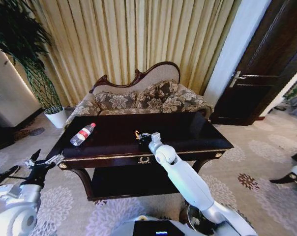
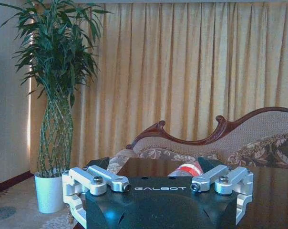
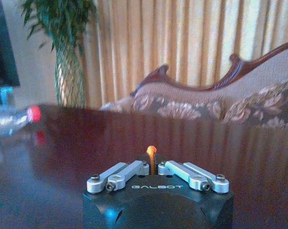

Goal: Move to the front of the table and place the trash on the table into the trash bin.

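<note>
Right gripper (image 3: 151, 168) pinches the orange scrap (image 3: 151, 150) off the table (image 1: 188, 135) for binning (left gripper (image 1: 43, 162) waits, spread).

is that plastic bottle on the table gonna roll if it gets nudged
Probably. The bottle lies on its side on the glossy table, so a sideways nudge could roll it. It looks clear and nearly empty, so likely light and easily squashed. The red cap end may make it curve.

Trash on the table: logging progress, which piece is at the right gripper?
The orange scrap, between the right gripper's fingers mid-table; the bottle lies apart, toward the left end.
</note>
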`<state>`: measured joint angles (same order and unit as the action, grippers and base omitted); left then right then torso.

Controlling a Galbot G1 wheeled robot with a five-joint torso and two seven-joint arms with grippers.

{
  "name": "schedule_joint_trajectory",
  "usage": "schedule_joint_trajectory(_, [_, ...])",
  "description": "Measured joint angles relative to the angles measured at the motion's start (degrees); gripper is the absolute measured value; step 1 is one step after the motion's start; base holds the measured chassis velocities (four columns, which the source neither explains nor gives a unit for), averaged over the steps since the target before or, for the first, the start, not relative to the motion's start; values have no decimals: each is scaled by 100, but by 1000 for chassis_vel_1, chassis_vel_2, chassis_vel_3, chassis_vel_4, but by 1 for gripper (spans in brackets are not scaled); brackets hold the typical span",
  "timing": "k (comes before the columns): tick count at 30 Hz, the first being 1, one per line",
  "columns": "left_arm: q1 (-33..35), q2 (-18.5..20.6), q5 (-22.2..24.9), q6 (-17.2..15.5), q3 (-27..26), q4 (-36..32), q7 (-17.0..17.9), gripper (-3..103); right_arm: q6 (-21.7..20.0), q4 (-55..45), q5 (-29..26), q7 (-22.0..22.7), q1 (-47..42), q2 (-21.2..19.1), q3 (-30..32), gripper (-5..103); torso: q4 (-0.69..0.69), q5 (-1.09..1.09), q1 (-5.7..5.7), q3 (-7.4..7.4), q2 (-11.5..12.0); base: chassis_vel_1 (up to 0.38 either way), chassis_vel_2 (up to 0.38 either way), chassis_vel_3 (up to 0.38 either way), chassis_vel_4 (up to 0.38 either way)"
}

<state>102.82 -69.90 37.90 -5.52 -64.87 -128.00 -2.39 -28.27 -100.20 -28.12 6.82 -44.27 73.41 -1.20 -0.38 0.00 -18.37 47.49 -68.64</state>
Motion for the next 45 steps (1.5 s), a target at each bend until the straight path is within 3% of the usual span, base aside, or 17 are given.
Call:
schedule_joint_trajectory(6, [-12,-20,2,19,2,26,-4,100,163,0,183,0,139,-30,421,3,1,0,0,0,0,0,0,0,0])
schedule_joint_trajectory(8, [-14,-28,6,58,5,32,-11,100,336,15,632,0,160,-92,830,3,1,0,0,0,0,0,0,0,0])
schedule_joint_trajectory(12, [-12,-29,39,98,4,59,-18,100,432,8,979,1,136,-208,1333,3,-1,1,0,0,0,0,0,0,0])
schedule_joint_trajectory(28, [-98,25,219,153,-55,208,-38,100,582,-187,963,-2,-498,-576,2048,3,0,0,0,0,0,0,0,0,0])
schedule_joint_trajectory(45, [-53,61,226,165,-56,174,-81,100,766,-401,782,-2,-861,-724,2325,3,0,0,-1,0,1,37,-38,-43,40])
